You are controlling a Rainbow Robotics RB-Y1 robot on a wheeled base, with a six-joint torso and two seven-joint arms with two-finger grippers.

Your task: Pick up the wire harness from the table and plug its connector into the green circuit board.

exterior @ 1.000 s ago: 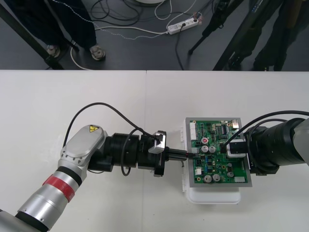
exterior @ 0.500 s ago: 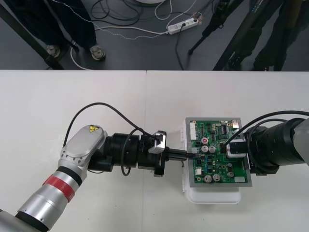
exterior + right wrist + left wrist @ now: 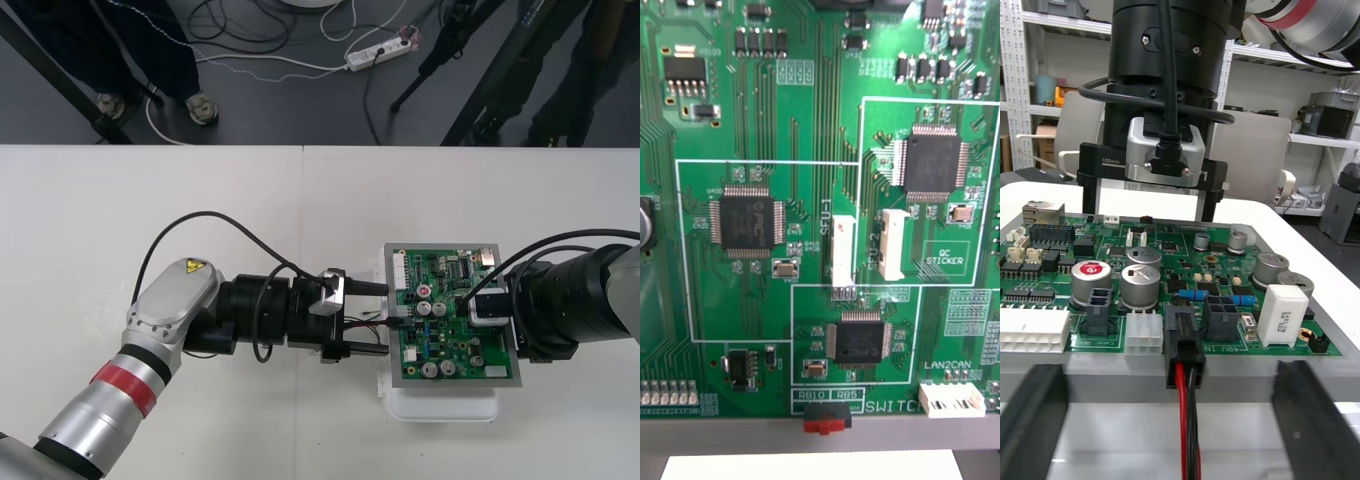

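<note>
1. The left gripper [image 3: 385,320] sits at the left edge of the green circuit board [image 3: 440,350], fingers wide apart, holding nothing.
2. The harness's black plug [image 3: 1185,337] looks seated in a board-edge socket, with its red and black wires [image 3: 1187,427] trailing out between those fingers.
3. The right gripper [image 3: 1152,212] is down just beyond the board's right edge, fingers apart.
4. Risk: if a finger snags the wires on pulling back, the plug could come loose.
</note>
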